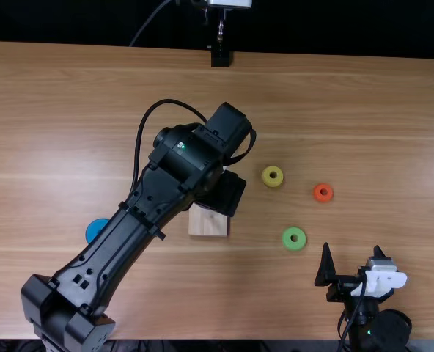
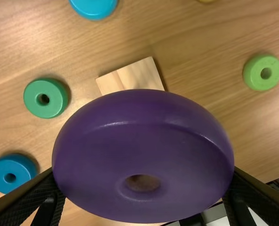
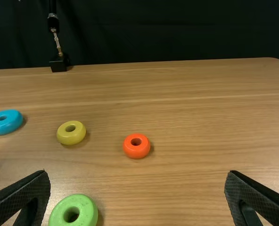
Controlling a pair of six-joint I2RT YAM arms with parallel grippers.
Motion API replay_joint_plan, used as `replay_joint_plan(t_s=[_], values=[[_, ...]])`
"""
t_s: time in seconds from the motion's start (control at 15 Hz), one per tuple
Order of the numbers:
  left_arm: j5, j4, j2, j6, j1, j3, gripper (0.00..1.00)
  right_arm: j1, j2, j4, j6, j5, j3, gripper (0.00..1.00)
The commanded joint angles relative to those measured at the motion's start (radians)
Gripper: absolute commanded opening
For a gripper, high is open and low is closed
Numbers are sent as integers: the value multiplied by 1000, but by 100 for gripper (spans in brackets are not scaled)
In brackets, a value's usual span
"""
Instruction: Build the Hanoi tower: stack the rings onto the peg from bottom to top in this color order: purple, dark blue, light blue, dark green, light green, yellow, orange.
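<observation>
- Left gripper (image 1: 221,193): near the middle of the table (image 1: 363,110), partly over the wooden base. Grasping the purple ring; fingers on two opposite sides of it.
- Purple ring (image 2: 144,122): between the left gripper's fingers, hole in view, off the table. In the left wrist view it overlaps part of the wooden base (image 1: 207,223); can't tell if it's lined up over it.
- Right gripper (image 1: 352,248): near edge, right side. Released, fingers spread wide.
- Wooden base: pale square block, about mid-table left to right, partly under the left arm (image 1: 122,242) in the top view.
- Dark blue ring (image 1: 95,229): on the table, well left of the base, part hidden by the left arm in the top view.
- Dark green ring (image 2: 45,98): flat on the table, left of the base, closer to it than the dark blue ring.
- Light blue ring (image 3: 5,122): flat, far side of the base, left of yellow.
- Yellow ring (image 1: 273,176): flat, right of the base and farther.
- Light green ring (image 1: 294,238): flat, right of the base, slightly nearer.
- Orange ring (image 1: 323,192): flat, right of yellow, a bit nearer.
</observation>
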Motion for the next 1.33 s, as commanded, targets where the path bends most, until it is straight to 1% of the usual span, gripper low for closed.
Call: replay_joint_plan(t_s=[0.0,0.07,0.27,0.6,0.67,1.13,1.2,1.27], values=[[-6,-1,37,-4,-6,62,0,-10,-12,-69,2,9,-64,100],[-8,-1,42,-4,-6,69,0,-10,-12,-69,2,9,-64,100],[-1,-1,43,-4,-6,62,0,-10,-12,-69,2,9,-64,100],[-6,-23,40,-2,3,22,0,-10,-12,-69,2,9,-64,100],[-1,-28,38,-2,3,0,0,-10,-12,-69,2,9,-64,100],[-1,-23,43,0,-9,-10,0,-10,-12,-69,2,9,-64,100],[-3,-17,43,1,-9,-10,17,-10,-12,-69,2,9,-64,100],[-3,-16,43,1,-8,-10,62,-10,-12,-69,2,9,-64,100]])
